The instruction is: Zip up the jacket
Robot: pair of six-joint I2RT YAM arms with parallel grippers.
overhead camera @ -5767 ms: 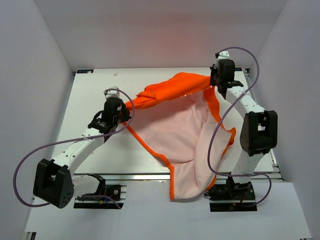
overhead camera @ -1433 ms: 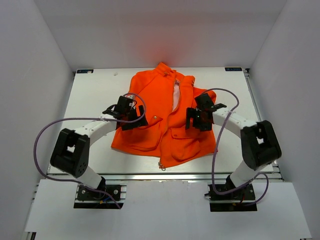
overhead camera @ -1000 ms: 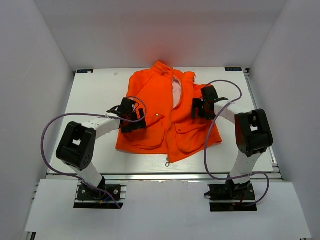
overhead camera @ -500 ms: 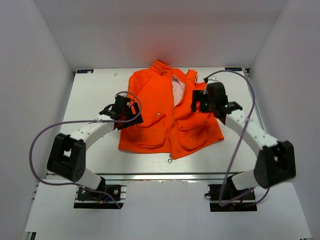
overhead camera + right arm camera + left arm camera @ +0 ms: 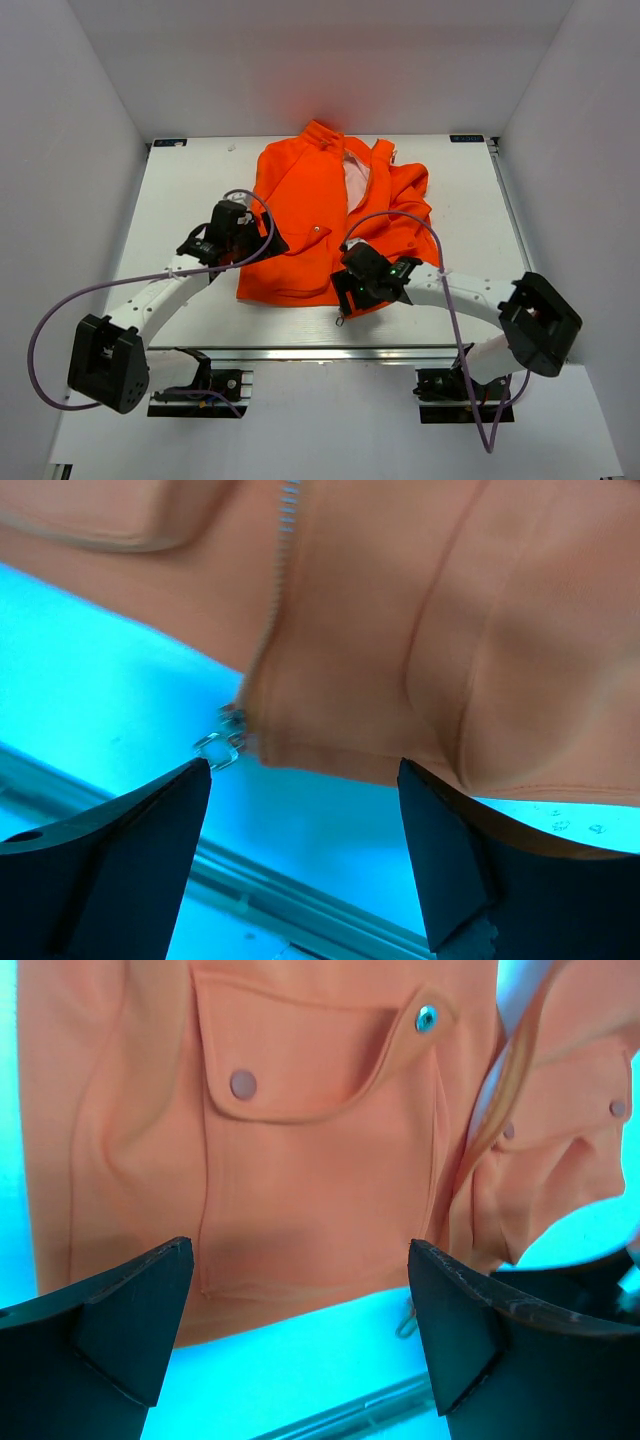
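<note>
Though the jacket lies front-up on the worktop, collar at the far edge, its near right corner is hidden in the top view under the right hand. That hand's fingers stand apart over the hem, gripping nothing, with the zipper pull just off the fabric's edge (the teeth above it are blurred, so how far they are joined I cannot tell). The left hand, fingers spread wide too, hovers over the left pocket, empty; pink lining shows at the neck.
</note>
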